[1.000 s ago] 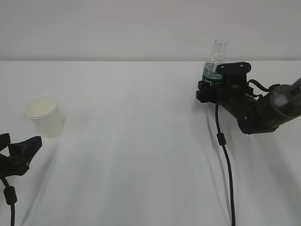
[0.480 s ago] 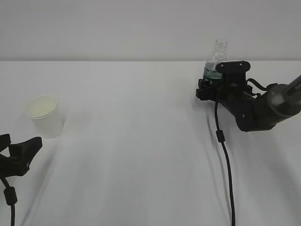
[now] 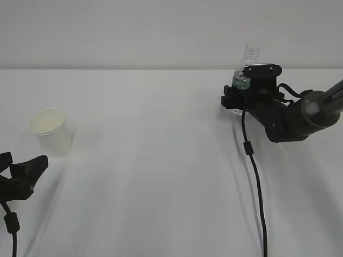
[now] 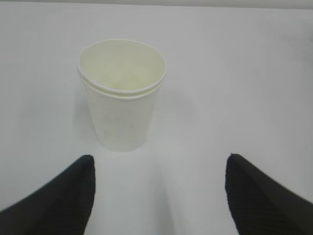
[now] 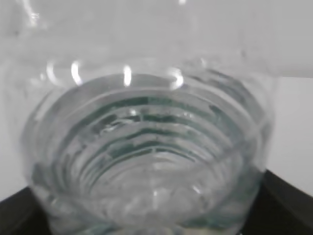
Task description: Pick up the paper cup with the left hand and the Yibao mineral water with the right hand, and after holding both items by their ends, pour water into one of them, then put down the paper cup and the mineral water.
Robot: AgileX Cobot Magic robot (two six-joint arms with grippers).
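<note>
Paper cup (image 3: 50, 131): shown upright on the white table (image 3: 155, 160) at the left of the exterior view; in the left wrist view (image 4: 122, 95) a rolled rim and a cream-coloured inside are seen; no contact with any finger is shown.
Left hand (image 3: 20, 174): seen low at the left edge of the exterior view, near the cup but apart from it; in the left wrist view its fingers (image 4: 58, 196) are shown spread wide, one at each lower corner, with the cup standing beyond the gap between them.
Yibao mineral water (image 3: 245, 67): shown upright at the far right of the table; the clear neck is seen uncapped above the gripper body, and the dark green label band is partly hidden behind it; in the right wrist view (image 5: 146, 152) the ribbed wall fills the picture at very close range, blurred.
Right hand (image 3: 236, 101): placed around the lower part of the bottle; the jaws are set wide about it; whether they press on the bottle cannot be told.
Cable (image 3: 253, 176): seen hanging from the right arm and trailing over the table toward the lower edge.
</note>
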